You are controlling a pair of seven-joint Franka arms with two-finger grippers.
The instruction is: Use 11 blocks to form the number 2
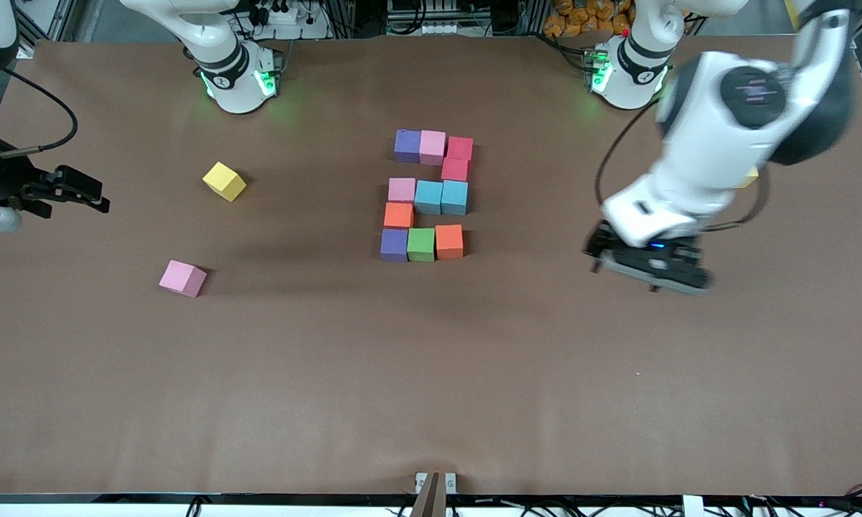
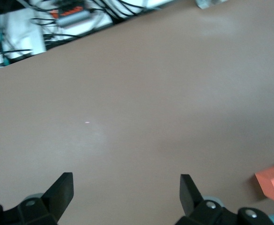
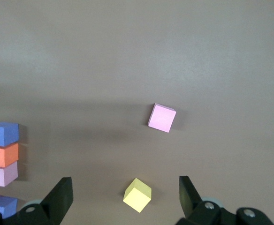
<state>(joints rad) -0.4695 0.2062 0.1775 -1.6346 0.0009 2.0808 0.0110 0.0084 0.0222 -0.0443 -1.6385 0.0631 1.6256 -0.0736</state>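
Blocks, 11 by my count, already sit mid-table as a finished-looking 2, leaving a spare pink cube and yellow cube loose, with left gripper and right gripper both wide and empty.

Yellow cube — on brown table, apart from loose pink cube.

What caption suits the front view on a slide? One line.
Finished multicoloured number 2 at table centre, spare pink cube and yellow cube aside, open left gripper and right gripper clear.
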